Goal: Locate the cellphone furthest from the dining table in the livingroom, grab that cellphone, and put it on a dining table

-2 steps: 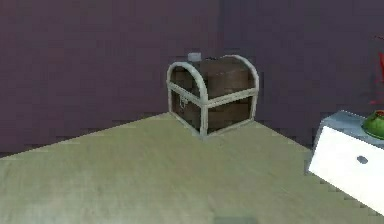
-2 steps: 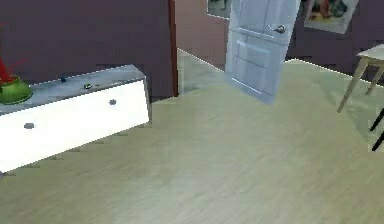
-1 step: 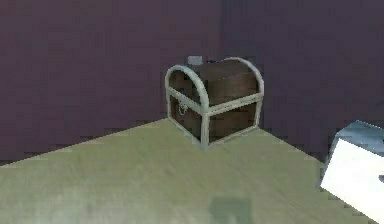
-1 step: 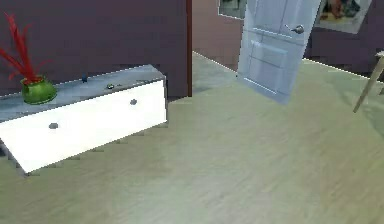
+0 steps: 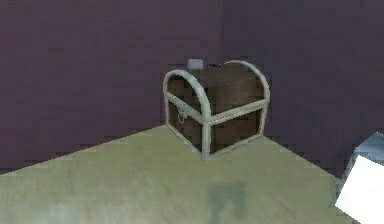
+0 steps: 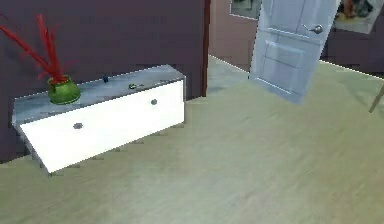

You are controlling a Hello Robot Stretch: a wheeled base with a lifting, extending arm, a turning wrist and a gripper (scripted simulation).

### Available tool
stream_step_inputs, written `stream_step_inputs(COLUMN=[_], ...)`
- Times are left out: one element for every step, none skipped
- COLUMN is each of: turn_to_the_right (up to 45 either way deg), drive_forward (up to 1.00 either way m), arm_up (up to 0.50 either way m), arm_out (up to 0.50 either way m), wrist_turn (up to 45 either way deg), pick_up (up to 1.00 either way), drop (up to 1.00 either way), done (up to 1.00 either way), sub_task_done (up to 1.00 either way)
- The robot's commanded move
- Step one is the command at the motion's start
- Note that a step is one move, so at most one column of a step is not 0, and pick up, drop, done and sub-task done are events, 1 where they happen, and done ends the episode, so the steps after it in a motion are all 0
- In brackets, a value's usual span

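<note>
A brown wooden chest (image 5: 217, 107) with pale metal bands stands in the room's corner against dark purple walls in the forward view. A small grey object (image 5: 196, 63) lies on its rounded lid at the back left; its shape is too small to name. In the arm side view a white sideboard (image 6: 110, 120) stands along the purple wall, with two tiny dark objects (image 6: 132, 86) on its grey top.
A green pot with red stems (image 6: 62, 88) sits on the sideboard's left end. A white door (image 6: 292, 45) stands at the arm side view's upper right. A white furniture corner (image 5: 366, 180) shows at the forward view's right edge. Pale wooden floor lies between.
</note>
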Motion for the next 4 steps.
stream_step_inputs(turn_to_the_right=[15.0,0.0,6.0,0.0], drive_forward=[0.00,1.00,0.00,0.25], arm_up=[0.00,0.00,0.00,0.00], arm_out=[0.00,0.00,0.00,0.00], wrist_turn=[0.0,0.0,0.0,0.0], pick_up=[0.00,0.00,0.00,0.00], drop=[0.00,0.00,0.00,0.00], done=[0.00,0.00,0.00,0.00], sub_task_done=[0.00,0.00,0.00,0.00])
